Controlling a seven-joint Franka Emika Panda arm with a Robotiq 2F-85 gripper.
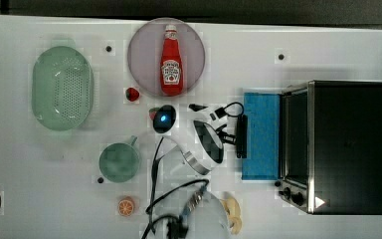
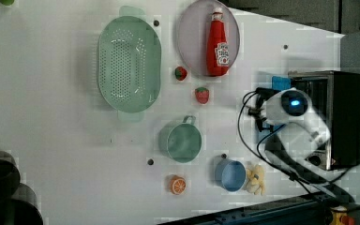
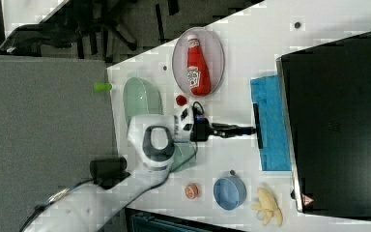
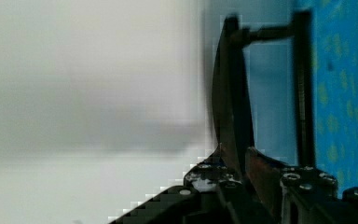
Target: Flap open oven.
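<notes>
The oven [image 1: 348, 144] stands at the top view's right, a black-topped box with two dark knobs at its lower front corner. Its blue glass door [image 1: 261, 134] lies flapped down flat on the table toward the top view's left. The dark bar handle [image 1: 241, 135] runs along the door's outer edge. My gripper [image 1: 238, 130] reaches in from the top view's left and is shut on this handle. In the wrist view the handle [image 4: 230, 93] passes between my fingertips [image 4: 261, 170], with the blue door [image 4: 340, 93] beside it. The right view shows the gripper [image 3: 251, 129] at the handle [image 3: 258, 145].
A ketchup bottle [image 1: 171, 59] lies on a grey plate [image 1: 139, 55]. A green colander [image 1: 62, 87], a green cup [image 1: 119, 162], a strawberry [image 1: 132, 93], an orange slice [image 1: 126, 205], bananas [image 1: 233, 214] and a blue cup [image 3: 229, 193] are spread across the table.
</notes>
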